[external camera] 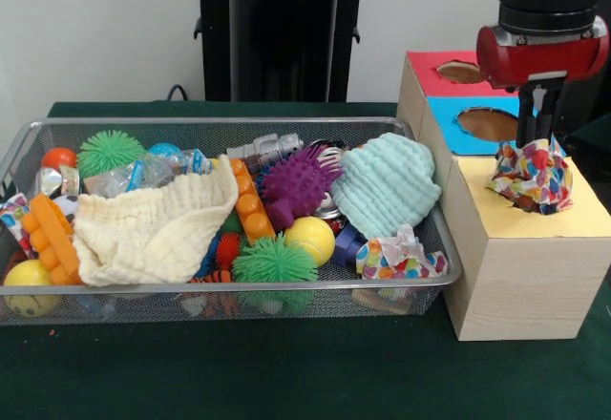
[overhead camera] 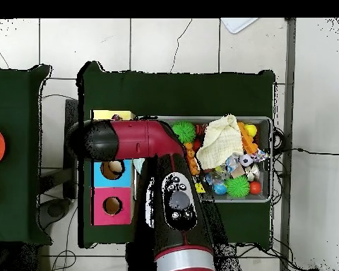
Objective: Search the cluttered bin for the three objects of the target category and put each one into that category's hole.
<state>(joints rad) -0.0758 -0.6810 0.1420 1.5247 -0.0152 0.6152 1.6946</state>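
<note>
Landmark: yellow-topped box, on the green counter, just beside the bin.
Bin: one dotted cloth lies in the corner nearest the box; a cream knit cloth and a mint knit cloth lie farther from it.
Box top: a second dotted cloth sits bunched over the hole, hiding it.
Tool: directly above that cloth, fingers clenched on its top.
Behind: blue-topped box, then red-topped box.
</note>
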